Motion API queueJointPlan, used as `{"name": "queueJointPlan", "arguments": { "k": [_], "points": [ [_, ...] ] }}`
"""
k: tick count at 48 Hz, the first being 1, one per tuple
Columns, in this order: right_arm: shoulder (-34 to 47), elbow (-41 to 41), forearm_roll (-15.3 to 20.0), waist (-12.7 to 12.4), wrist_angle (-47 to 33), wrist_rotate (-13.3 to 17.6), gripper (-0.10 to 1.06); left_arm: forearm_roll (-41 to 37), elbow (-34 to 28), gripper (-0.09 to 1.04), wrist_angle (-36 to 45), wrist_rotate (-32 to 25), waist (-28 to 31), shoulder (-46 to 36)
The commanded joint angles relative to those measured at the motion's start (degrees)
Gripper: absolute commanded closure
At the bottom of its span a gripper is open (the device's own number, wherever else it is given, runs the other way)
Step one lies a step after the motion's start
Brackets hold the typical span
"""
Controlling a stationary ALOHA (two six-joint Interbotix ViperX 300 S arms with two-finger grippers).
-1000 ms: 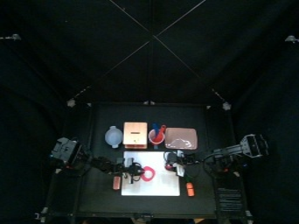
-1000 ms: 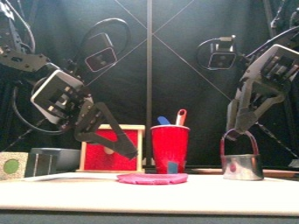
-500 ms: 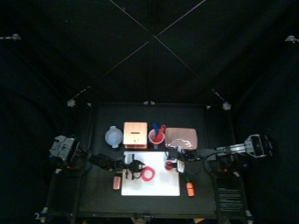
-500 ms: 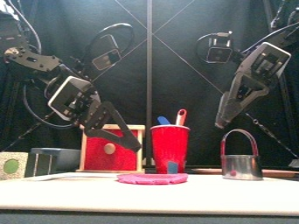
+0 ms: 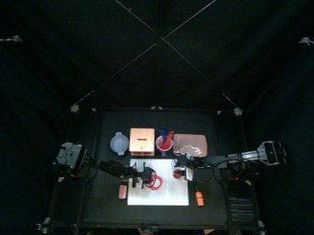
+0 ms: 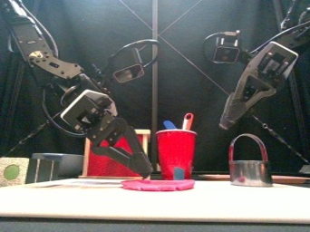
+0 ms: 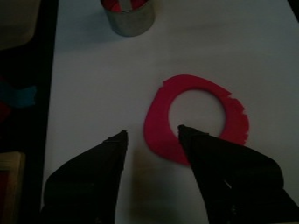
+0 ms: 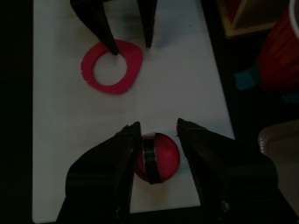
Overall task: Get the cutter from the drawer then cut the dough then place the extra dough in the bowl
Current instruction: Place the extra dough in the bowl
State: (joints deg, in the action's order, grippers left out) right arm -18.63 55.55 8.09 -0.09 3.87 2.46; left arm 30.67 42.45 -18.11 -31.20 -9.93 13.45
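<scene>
Left claw (image 7: 152,136): I see it low over the white board (image 7: 105,79), jaws apart beside the red dough ring (image 7: 197,118). Right claw (image 8: 156,128): raised and spread above the cutter (image 6: 249,172), which stands on the board around a red dough disc (image 8: 158,157).

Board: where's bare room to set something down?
Free: the board's front strip, before the ring and cutter; also the gap between those two. Crowded: behind the board, with bowl, box, cup, tray side by side. Left pincer hangs open over the ring.
</scene>
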Motion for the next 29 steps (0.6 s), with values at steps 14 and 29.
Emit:
{"name": "queueJointPlan", "arguments": {
  "k": [14,29],
  "points": [
    [-0.70,0.00,0.35,-0.26,-0.79,0.00,0.20,-0.09,-3.52,0.19,6.59,0.35,0.35,1.67],
    [-0.62,-0.18,0.35,-0.35,-0.97,0.00,0.20,-0.18,-3.08,0.40,8.26,0.35,-0.09,1.41]
  ]
}}
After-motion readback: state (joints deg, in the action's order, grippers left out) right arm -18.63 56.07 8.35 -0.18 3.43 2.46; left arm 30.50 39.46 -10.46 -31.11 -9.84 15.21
